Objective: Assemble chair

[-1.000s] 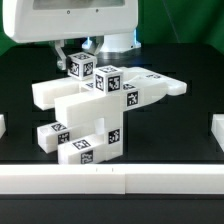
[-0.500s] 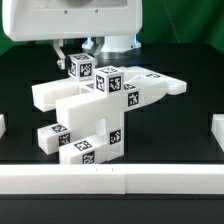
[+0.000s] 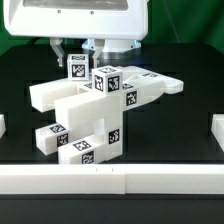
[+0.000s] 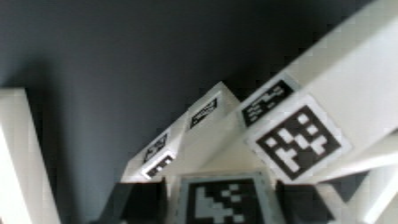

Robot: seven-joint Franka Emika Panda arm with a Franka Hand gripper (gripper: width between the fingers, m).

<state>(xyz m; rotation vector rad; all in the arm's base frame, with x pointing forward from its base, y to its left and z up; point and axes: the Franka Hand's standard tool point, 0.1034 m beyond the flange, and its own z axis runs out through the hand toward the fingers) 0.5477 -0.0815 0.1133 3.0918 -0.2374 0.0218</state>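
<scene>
Black tabletop point(image 3: 185, 125) carries your glossy white chair point(image 3: 90, 115) near its middle, stiff and probably slippery, so take it by flat faces, as your gripper point(image 3: 76, 52) seems clamped on its upper tagged block point(image 3: 77, 68), whose tags only the wrist view shows close.

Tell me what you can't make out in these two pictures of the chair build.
- Exterior view: the upper tagged block partly hides the pincer fingertips, so the grip on the chair is unclear.
- Exterior view: the chair's far side is hidden by its own blocks.
- Wrist view: blurred, parts cut off at the edges.
</scene>
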